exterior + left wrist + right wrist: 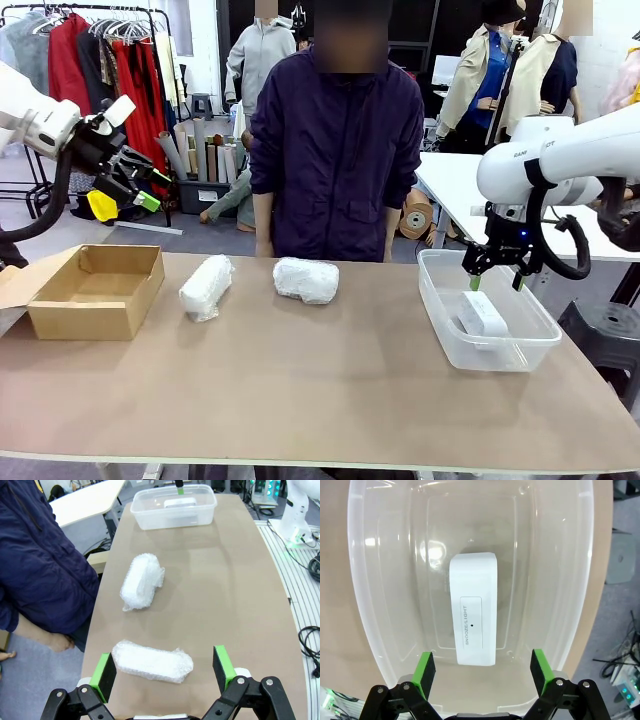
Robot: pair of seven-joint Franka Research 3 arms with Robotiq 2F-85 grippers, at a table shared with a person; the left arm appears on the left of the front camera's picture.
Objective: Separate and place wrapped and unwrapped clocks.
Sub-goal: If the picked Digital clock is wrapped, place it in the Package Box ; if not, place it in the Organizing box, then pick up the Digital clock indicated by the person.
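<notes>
Now, with left gripper (163, 655) and right gripper (482, 665) both spread, we could catch the tub (505, 358) rim rising and jolt the clock (472, 615) out

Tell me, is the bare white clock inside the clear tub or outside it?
Inside. The bare white clock lies flat on the floor of the clear tub, walls all around it; the open right gripper hangs above.

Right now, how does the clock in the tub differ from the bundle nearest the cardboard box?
The clock shows bare smooth plastic; the bundle is swathed in bubble wrap. The clock lies inside the clear tub; the bundle lies on the table. Both are white and oblong.
</notes>
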